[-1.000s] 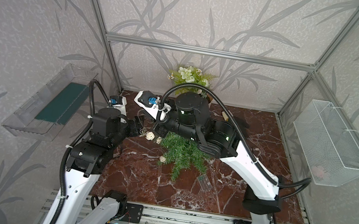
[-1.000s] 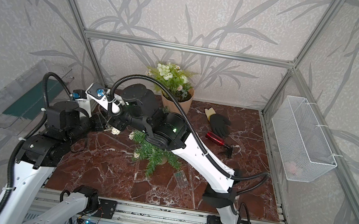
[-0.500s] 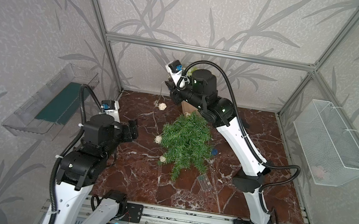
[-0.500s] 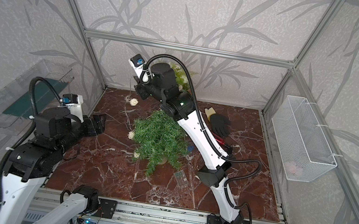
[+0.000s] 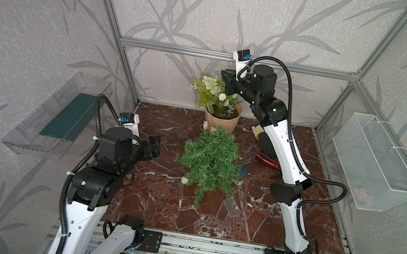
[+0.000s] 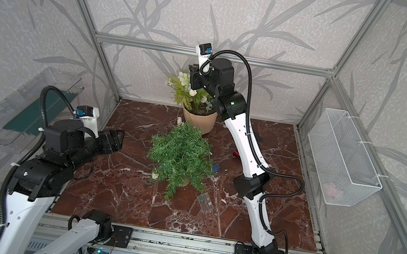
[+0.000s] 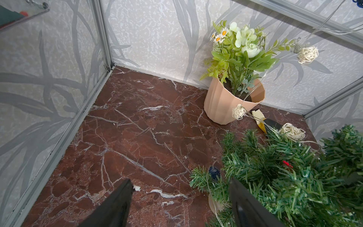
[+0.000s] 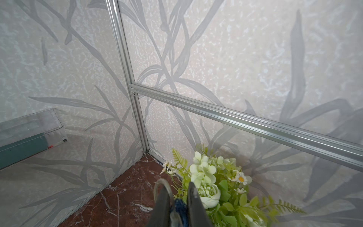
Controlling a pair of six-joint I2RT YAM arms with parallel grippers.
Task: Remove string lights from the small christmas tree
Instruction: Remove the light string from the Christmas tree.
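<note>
- Nearest me, the clear battery box [image 5: 231,206] lies flat on the marble table [image 5: 156,208], just in front of the tree and apart from both arms. It looks like the loose tail of the lights.
- The left gripper [image 5: 152,147] hangs low beside the small Christmas tree [image 5: 208,159], its fingers spread wide and holding nothing. In the left wrist view one finger [image 7: 241,198] overlaps the branches, but I cannot tell whether it touches them. My guess is that it waits there to steady the tree or catch slack wire.
- The string lights [image 7: 238,112] are only partly off. A cream ball [image 5: 184,180] and a navy ball [image 7: 214,172] sit among the lower front branches, so that stretch looks snagged in the needles.
- Further back, the thin wire climbs from the treetop past the flowerpot [image 5: 221,121], with pale balls dangling free along it, one of them in mid-air.
- Farthest and highest, the right gripper [image 8: 177,189] hovers above the potted flowers [image 8: 206,176]. Its fingers are pressed together on a blue ball [image 8: 179,206], with a loop of clear wire beside it. Holding that end high probably draws the strand up and clear of the branches rather than dragging it through them.
</note>
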